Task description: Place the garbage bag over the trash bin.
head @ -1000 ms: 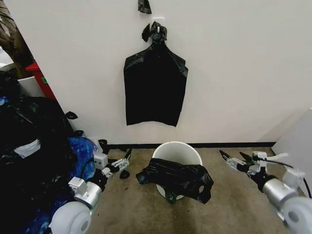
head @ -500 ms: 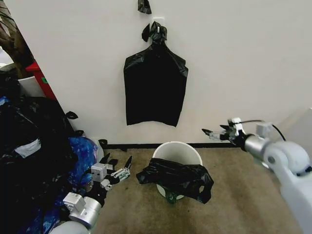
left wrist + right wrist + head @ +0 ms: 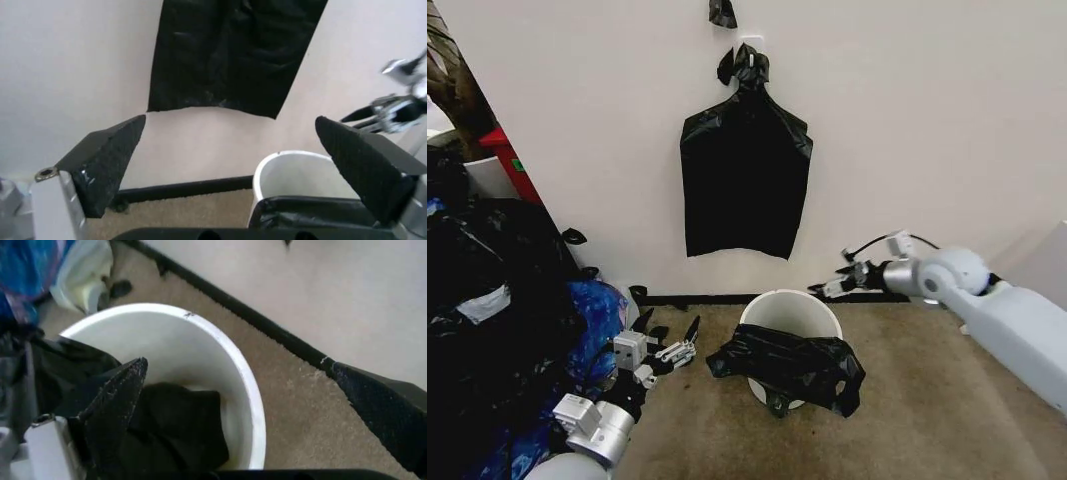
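the garbage bag (image 3: pixel 792 362) lies bunched across the trash bin (image 3: pixel 789 308) rim, below the right gripper (image 3: pixel 825 288), whose jaws are spread and empty. left gripper (image 3: pixel 670 349) idles beside the bin, jaws spread too. a 1-sided grab could tip the bin or drag the bag off.

Even bright indoor light, soft shadows; wrist views blurred close up.

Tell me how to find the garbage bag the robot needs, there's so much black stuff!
Find the white wall, then the round white trash bin on the carpet below it. The garbage bag is the crumpled glossy black one draped over the bin's front rim, unlike the flat bags hanging on the wall.
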`<state>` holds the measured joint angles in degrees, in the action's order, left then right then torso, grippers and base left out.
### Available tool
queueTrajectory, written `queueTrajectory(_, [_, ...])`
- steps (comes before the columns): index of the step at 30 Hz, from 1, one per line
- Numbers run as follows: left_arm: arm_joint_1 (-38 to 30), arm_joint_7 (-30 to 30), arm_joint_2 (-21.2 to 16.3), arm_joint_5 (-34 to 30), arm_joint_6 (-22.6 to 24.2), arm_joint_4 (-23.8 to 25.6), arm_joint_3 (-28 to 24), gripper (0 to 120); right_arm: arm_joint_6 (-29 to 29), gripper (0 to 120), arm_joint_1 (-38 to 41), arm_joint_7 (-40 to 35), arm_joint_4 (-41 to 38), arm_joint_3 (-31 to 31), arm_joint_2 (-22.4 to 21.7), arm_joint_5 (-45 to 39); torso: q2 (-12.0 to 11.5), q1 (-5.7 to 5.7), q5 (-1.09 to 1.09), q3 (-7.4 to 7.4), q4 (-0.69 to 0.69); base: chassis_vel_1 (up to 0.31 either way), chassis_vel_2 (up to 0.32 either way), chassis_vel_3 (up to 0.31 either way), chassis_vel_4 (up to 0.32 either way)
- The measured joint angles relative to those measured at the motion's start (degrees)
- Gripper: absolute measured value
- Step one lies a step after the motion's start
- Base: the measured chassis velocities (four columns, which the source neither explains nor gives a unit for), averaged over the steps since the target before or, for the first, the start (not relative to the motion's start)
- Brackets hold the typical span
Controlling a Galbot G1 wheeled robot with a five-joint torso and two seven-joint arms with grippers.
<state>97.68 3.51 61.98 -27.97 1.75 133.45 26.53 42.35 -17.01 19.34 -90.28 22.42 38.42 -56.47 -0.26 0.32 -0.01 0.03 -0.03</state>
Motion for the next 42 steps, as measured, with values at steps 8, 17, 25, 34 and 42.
queueTrajectory(8, [-1.56, -0.62, 1.34, -0.45, -0.34, -0.40, -0.48, 100, -0.11, 100, 11.84, -1.31, 11.64, 17.16, 6.41, -2.45, 0.00, 0.00, 0.01, 0.00, 0.02, 0.000, 0.000, 0.000, 0.000])
queueTrajectory(17, [-1.95, -1.32, 2.47, -1.37, -1.41, -1.89, -0.86, 100, -0.15, 100, 16.68, -1.27, 13.93, 26.17, 7.83, -3.26, 0.00, 0.00, 0.01, 0.00, -0.01, 0.000, 0.000, 0.000, 0.000])
queueTrajectory(25, [-3.57, -2.09, 2.73, -1.71, -1.99, -3.16, -1.42, 100, -0.18, 84, 16.63, -2.13, 17.29, 27.24, 10.76, -3.18, 0.00, 0.00, 0.01, 0.00, 0.01, 0.000, 0.000, 0.000, 0.000])
queueTrajectory(34, [-5.67, -2.15, 2.71, -2.52, -1.85, -3.01, -1.21, 100, -0.22, 48, 16.09, -1.83, 19.51, 28.98, 11.99, -1.61, 0.00, 0.00, 0.02, 0.00, -0.01, 0.000, 0.000, 0.000, 0.000])
queueTrajectory(42, [-4.88, -3.49, 3.22, -2.30, -1.56, -2.51, -0.90, 100, -0.24, 19, 15.30, -1.48, 19.61, 28.06, 12.12, 0.21, 0.00, -0.01, 0.02, -0.01, 0.02, 0.000, 0.000, 0.000, 0.000])
